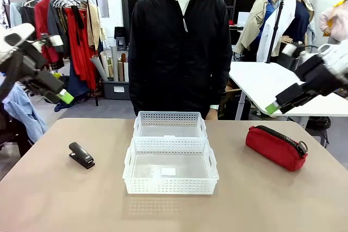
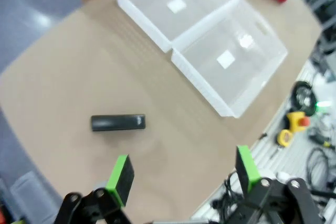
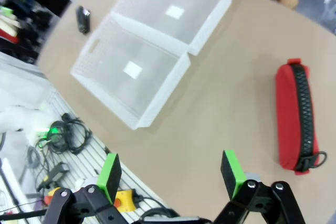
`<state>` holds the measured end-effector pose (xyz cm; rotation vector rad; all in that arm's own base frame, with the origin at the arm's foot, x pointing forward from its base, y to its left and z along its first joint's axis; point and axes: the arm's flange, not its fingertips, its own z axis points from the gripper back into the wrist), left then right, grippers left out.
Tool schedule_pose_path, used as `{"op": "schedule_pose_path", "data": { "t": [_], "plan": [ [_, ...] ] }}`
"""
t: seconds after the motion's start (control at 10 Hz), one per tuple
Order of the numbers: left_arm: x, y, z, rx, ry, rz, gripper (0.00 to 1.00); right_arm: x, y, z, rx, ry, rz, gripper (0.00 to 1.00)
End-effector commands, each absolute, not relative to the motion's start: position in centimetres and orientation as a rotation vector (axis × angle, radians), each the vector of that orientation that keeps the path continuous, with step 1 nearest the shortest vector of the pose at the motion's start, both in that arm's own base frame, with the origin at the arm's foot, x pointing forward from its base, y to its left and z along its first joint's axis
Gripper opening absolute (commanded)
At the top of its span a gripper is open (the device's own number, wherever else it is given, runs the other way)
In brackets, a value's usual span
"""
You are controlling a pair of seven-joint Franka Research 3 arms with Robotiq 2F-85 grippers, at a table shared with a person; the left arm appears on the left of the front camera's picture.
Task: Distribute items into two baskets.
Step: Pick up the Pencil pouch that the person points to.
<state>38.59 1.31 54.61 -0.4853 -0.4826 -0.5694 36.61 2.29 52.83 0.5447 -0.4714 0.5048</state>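
Two robot grippers hang raised over the near side of a tan table, each with its green-padded fingers spread wide and holding nothing, seemingly poised before any pick. The left gripper looks down on a small black stapler lying flat on the table's left side. The right gripper looks down on a red zippered pouch lying on the right side. Each item probably sits within its own arm's reach. Between them stand two empty white lattice baskets, touching end to end, one basket nearer and the other basket behind. A person in a black jacket stands at the far edge.
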Motion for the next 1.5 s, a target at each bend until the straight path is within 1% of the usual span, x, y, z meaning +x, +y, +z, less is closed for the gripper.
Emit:
{"op": "schedule_pose_path", "data": {
  "t": [0.0,0.3,0.4,0.5,0.7,0.8,0.9,1.0,1.2,1.4],
  "plan": [
    [37.1,3.9,53.2,-0.558,-0.618,-0.528,1.0,35.9,-1.2,54.2,0.711,-0.502,0.48,1.0],
    [35.1,7.1,50.1,-0.658,-0.819,-0.538,1.0,33.5,-4.7,54.2,0.743,-0.553,0.407,1.0],
    [34.6,8.2,49.6,-0.695,-0.88,-0.541,1.0,32.7,-5.6,54.0,0.772,-0.535,0.414,1.0],
    [34.4,8.6,49.6,-0.695,-0.905,-0.532,1.0,32.2,-6.3,53.9,0.79,-0.538,0.409,1.0],
    [34.9,8.5,50.5,-0.686,-0.904,-0.543,1.0,31.3,-7.2,53.9,0.83,-0.568,0.399,1.0],
    [35.2,8.1,51.0,-0.673,-0.89,-0.551,1.0,31.0,-7.2,53.6,0.84,-0.552,0.402,1.0],
    [35.8,7.7,51.6,-0.66,-0.871,-0.568,1.0,30.7,-7.5,53.4,0.856,-0.571,0.397,1.0],
    [36.3,7.4,52.2,-0.654,-0.858,-0.595,1.0,30.8,-7.6,53.3,0.855,-0.567,0.392,1.0],
    [36.9,6.8,54.6,-0.58,-0.847,-0.632,1.0,31.2,-7.7,53.4,0.844,-0.535,0.397,1.0],
    [37.0,7.0,56.3,-0.576,-0.837,-0.638,1.0,31.4,-8.3,53.5,0.845,-0.54,0.39,1.0]
  ]
}}
